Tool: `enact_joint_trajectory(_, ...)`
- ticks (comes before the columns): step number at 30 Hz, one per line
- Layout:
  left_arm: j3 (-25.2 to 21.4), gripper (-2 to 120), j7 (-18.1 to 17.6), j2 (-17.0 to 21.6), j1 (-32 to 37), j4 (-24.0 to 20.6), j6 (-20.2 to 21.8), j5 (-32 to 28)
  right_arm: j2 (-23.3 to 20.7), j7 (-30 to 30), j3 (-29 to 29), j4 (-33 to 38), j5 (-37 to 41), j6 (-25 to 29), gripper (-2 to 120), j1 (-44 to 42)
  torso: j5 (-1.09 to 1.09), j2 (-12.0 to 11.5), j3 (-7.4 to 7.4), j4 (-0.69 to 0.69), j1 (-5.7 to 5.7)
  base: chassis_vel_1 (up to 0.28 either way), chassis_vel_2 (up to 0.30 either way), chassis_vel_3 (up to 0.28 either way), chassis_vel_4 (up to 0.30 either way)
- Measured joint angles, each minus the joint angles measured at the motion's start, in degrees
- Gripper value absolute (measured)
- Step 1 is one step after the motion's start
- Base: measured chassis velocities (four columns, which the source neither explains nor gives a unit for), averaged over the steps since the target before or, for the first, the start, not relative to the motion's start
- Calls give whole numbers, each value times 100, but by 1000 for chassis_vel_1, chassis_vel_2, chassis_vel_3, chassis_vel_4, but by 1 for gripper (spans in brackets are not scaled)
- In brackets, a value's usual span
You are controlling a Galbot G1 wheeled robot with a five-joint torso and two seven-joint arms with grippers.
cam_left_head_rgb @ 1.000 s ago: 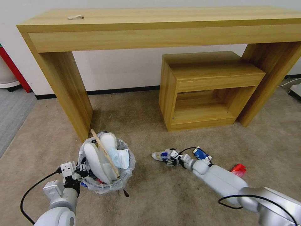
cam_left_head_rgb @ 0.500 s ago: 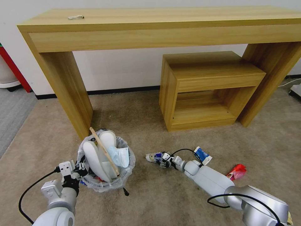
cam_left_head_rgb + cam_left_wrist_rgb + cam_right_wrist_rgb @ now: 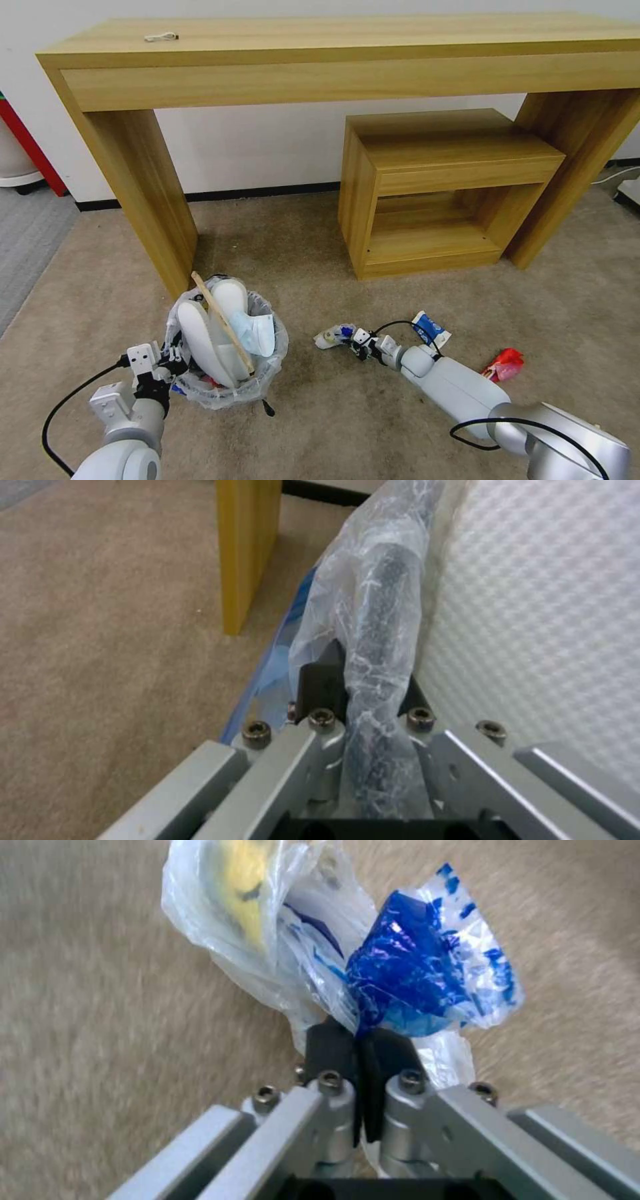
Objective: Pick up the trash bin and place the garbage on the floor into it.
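Meanwhile, at the far left, the left gripper [image 3: 175, 363] was clamped on the rim of the trash bin [image 3: 270, 373], its black pads [image 3: 320, 687] pinching the bag-covered edge. The bin stood on the carpet [image 3: 313, 427] beside the leg of the long wooden table [image 3: 347, 60], holding two white slippers [image 3: 200, 337], a wooden stick [image 3: 220, 320] leaning across them, and a blue mask [image 3: 257, 333]. To its right, low over the carpet, the right gripper [image 3: 355, 341] had its jaws closed tight on a crumpled clear plastic wrapper [image 3: 373, 965] printed in blue and yellow. Just beyond the right arm lay a blue-white carton [image 3: 430, 329], and farther right a red wrapper [image 3: 505, 363]. A small wooden cabinet [image 3: 440, 187] stood under the table's right end.
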Motion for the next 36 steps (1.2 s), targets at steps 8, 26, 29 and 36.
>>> enact_joint_trajectory(8, -11, 3, -5, 16, -25, 248, 0, 96, -878, -224, 260, 1115, 655, 500, 0, -130, 2, 0, 0, -2, 0, 0, 0, 0, 0)
enact_joint_trajectory(26, 112, 3, -1, 15, -65, 249, 87, 270, -2089, -1188, -220, 4729, 2356, 480, 0, 1076, 0, 0, 0, -1, 0, 0, 0, 0, 0)
enact_joint_trajectory(29, 117, 3, 1, -2, -74, 211, 114, 279, -2159, -1289, -581, 5237, 2518, 403, 0, 1556, -2, 0, 0, 0, 0, 0, 0, 0, 0)
enact_joint_trajectory(36, 122, 3, 2, -61, -98, 117, 154, 291, -2075, -1344, -1624, 5777, 2714, 154, 0, 2582, -2, 1, 1, -1, 0, 0, 0, 0, 0)
